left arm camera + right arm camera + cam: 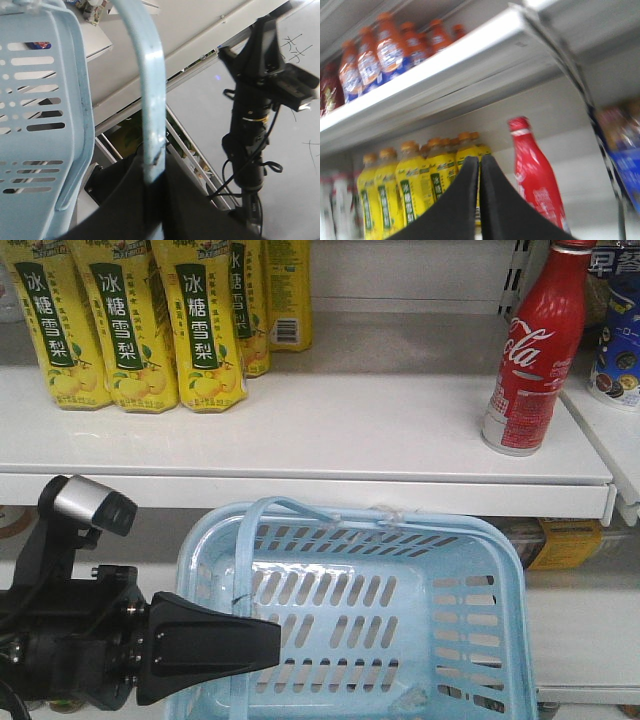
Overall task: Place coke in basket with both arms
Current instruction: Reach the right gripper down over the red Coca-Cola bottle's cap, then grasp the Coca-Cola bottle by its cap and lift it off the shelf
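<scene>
Left jaws grip the basket [205, 560] handle [152, 90], hiding its lower end.

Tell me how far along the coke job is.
Done: the left end effector is shut on the basket handle, holding it below the shelf. In hand: the right end effector, shut and empty, points toward the coke without touching it. Left: grasp the coke, which stands on the shelf, and put it in the empty basket.
</scene>
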### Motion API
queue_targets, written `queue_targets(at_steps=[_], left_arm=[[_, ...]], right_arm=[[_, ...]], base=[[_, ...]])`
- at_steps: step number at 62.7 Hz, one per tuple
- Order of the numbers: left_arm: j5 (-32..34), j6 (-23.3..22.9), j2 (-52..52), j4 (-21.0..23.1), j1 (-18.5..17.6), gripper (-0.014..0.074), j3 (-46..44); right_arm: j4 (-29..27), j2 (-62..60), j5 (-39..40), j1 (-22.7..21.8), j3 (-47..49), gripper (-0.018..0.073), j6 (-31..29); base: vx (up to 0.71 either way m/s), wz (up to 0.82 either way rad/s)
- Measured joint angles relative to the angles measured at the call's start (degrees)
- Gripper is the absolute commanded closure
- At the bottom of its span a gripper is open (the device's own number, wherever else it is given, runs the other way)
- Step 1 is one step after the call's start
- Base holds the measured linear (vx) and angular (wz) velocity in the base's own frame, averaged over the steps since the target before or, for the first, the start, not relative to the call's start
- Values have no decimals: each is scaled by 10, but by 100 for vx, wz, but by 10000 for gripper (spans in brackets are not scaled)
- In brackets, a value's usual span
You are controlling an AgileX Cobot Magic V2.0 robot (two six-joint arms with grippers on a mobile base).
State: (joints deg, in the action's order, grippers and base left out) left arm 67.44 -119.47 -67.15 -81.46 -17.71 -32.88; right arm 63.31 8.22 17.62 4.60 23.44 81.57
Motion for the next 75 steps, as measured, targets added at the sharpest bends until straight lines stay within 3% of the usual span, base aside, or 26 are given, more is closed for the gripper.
queue_targets(at_steps=[7, 10, 15, 25, 35, 42, 57, 75], left_arm=[[0, 0, 0, 0, 0, 603, 0], [0, 0, 0, 0, 0, 603, 0], [0, 0, 0, 0, 0, 603, 0], [1, 0, 0, 0, 0, 603, 0], [1, 0, 0, 0, 0, 603, 0], [1, 0, 0, 0, 0, 603, 0], [1, 0, 0, 0, 0, 603, 0], [1, 0, 0, 0, 0, 603, 0]], right_arm=[[253, 77, 81, 0, 83, 482, 142], [315, 110, 105, 0, 108, 461, 207], [360, 160, 111, 0, 133, 422, 261], [377, 217, 71, 0, 156, 284, 279], [377, 246, -7, 0, 160, -14, 282], [376, 272, -25, 0, 171, -131, 277], [376, 376, -8, 0, 234, -132, 239], [376, 524, -13, 1, 356, -32, 236]], base=[[0, 0], [0, 0], [0, 0], [0, 0], [0, 0], [0, 0], [0, 0], [0, 0]])
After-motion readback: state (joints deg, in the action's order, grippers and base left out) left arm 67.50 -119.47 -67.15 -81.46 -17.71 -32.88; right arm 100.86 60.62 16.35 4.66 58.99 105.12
